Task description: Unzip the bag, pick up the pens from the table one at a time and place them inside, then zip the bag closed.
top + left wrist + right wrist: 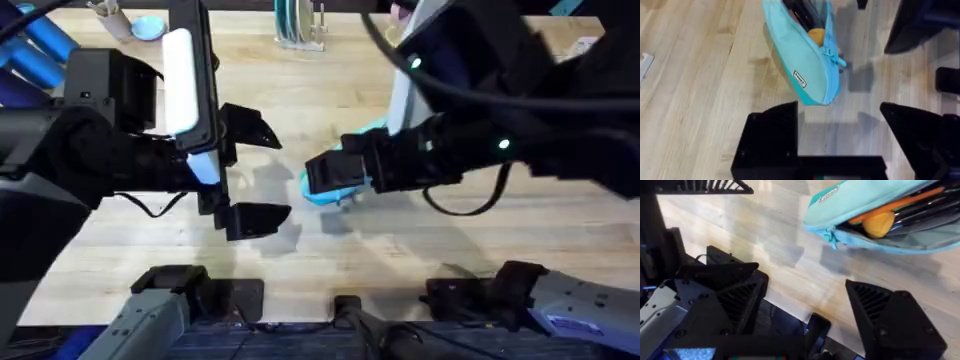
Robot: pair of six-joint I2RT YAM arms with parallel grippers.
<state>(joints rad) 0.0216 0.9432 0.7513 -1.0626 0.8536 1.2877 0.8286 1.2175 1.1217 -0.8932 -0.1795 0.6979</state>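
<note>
Overhead: turquoise bag (335, 190) lies on the pale wooden counter (400, 250) near the middle, mostly hidden under the right arm reaching in from the right. Left claw (252, 170) sits just left of the bag, black fingers spread wide, nothing between them. Right claw (335, 180) hangs over the bag; cannot tell its opening from here.

Left wrist: bag (807, 60) on the counter (695, 80), beyond the left claw (840, 135), clear of both fingers. Zipper open; dark pens (802, 12) and something yellow-orange inside. Small label on the bag's side. Claw wide open, empty.

Right wrist: bag (875, 210) unzipped, an orange pen and dark ones inside beside a yellow lump. Zipper pull at the bag's end. Right claw (805, 305) fingers wide apart, empty, short of the bag.
</note>
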